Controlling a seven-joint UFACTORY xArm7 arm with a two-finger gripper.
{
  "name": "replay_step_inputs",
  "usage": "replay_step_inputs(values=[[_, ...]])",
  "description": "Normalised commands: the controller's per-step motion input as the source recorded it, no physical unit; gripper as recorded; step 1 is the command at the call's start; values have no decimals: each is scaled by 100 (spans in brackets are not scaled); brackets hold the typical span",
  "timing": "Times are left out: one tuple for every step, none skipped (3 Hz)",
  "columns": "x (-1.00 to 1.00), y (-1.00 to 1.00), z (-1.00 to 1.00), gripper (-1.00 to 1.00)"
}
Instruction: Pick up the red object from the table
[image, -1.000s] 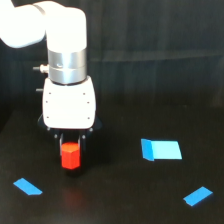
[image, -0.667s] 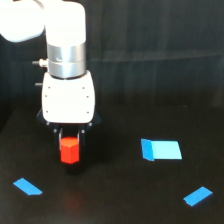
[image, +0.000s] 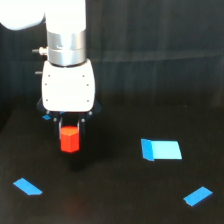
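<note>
The one red object is clamped between the jaws of the gripper, hanging under the white arm's wrist just above the table, toward its edge at the exterior view's left. Four flat blue pieces lie on the table: a larger rectangle well apart at the exterior view's right, a small strip near the front right, another strip front left, and one partly hidden behind the gripper.

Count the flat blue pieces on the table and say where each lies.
4: one blue piece at the exterior view's lower left, a larger one right of centre, another at the lower right, and one partly hidden behind the gripper. The arm may hide more.
</note>
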Motion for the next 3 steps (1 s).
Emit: replay_step_inputs(values=[[-7,-1,62,-100],[-7,8,43,-100],[-8,5,41,-96]])
